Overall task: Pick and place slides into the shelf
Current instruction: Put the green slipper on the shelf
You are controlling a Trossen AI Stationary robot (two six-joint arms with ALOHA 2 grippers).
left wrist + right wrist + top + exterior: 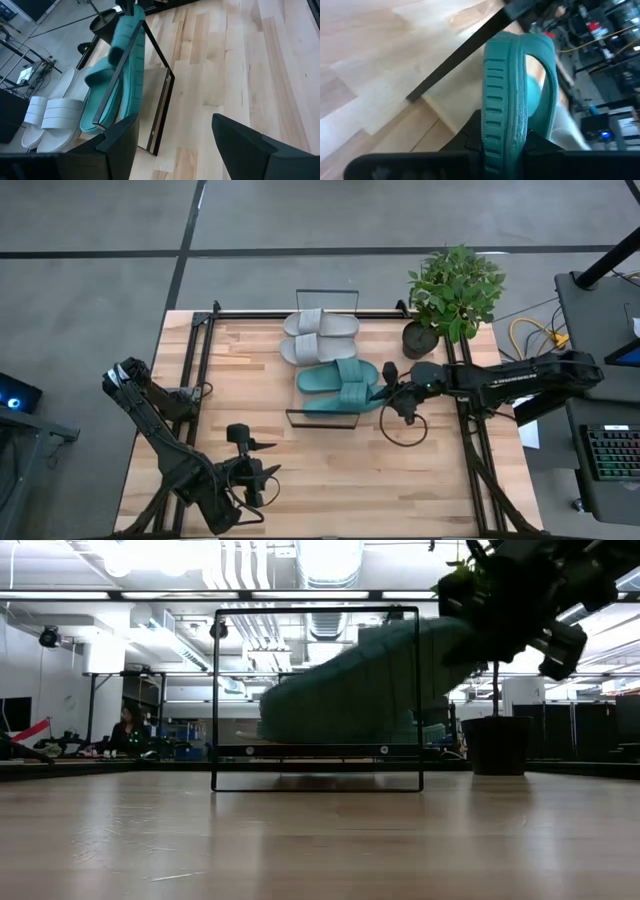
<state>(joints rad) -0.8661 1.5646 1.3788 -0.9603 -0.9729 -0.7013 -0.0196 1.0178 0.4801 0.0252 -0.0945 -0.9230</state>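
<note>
The shelf [320,426] stands mid-table, a black wire frame [315,780] over a light plank. Two pale grey slides [318,336] lie side by side on its far half. One teal slide [338,375] lies flat next to them. The second teal slide [345,399] sits at the shelf's near end, turned on its side, with my right gripper [388,395] shut on it from the table's right. My left gripper [268,472] hovers open near the table's near edge, left of the shelf, touching nothing; its wrist view shows the shelf [162,100] and slides ahead. My right gripper [502,145] pinches the second teal slide by the sole [501,117] at the end toward the table's right, one finger on each face. The fingers come from the right, along the slide's length. The slide [360,690] is tilted, held end high, other end low inside the frame.
A potted plant [455,288] in a dark pot [420,338] stands right of the shelf's far end, close to my right arm. A black cable loop [405,425] hangs from the right gripper. Bare tabletop [330,480] lies between the shelf and the near edge.
</note>
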